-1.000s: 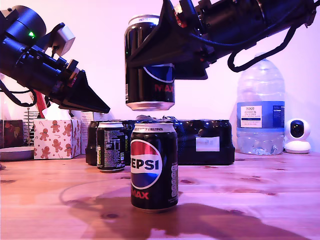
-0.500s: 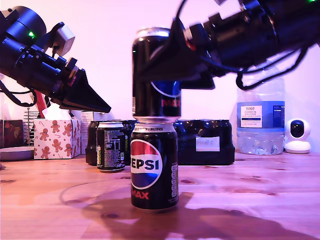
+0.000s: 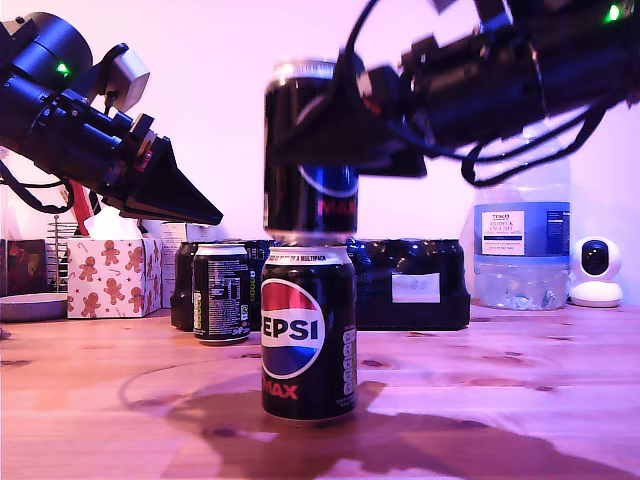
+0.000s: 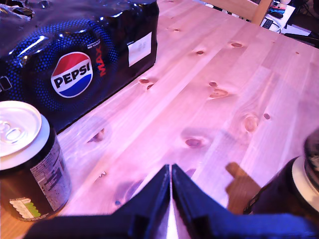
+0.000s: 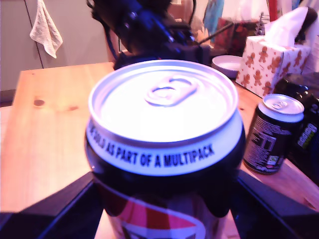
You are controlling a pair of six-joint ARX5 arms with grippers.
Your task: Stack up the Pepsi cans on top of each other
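At the exterior view's left my first gripper (image 3: 205, 212) hangs above the table (image 3: 500, 380), jaws pressed together on nothing. Just below it, a spare can (image 3: 221, 293) stands in front of the multipack (image 3: 410, 285). In the middle, the base can (image 3: 308, 335) stands upright, and the top can (image 3: 308, 150) sits on its lid, seemingly touching. My second gripper (image 5: 164, 199), reaching in from the exterior view's right, clasps that top can. The placing step looks nearly finished; next, I judge, comes a gentle release straight outward without nudging the stack.
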